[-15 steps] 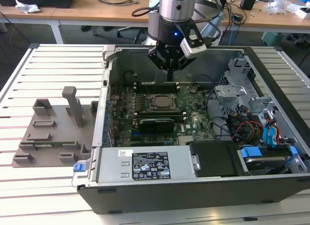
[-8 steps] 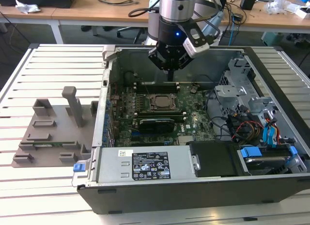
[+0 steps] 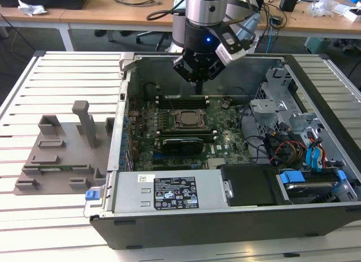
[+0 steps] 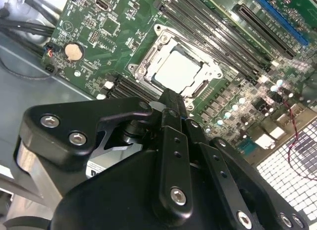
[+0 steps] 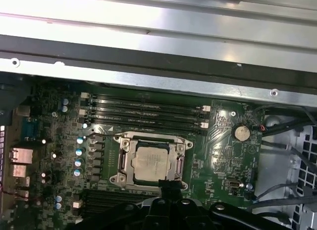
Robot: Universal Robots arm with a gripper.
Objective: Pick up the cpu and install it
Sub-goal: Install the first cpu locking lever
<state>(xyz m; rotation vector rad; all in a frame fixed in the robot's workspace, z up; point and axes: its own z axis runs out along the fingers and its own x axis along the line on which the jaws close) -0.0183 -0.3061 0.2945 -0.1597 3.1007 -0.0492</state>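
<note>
Your cpu point(image 5: 152, 163) – pale silvery square, flat – sits w/ the metal socket frame point(image 5: 124, 161) around it on the green motherboard point(image 5: 223, 156). Hand point(image 3: 200, 87) hangs above it, fingers together, empty. Memory slots point(image 5: 148, 111) flank the socket; case wall point(image 3: 169, 65) near.

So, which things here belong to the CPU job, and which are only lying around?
Belonging to the job:
- cpu, already lying in the socket frame
- hand, above the board, holding nothing that shows
- motherboard

Lying about:
- coin battery
- grey fixture outside the case
- blue cables
</note>
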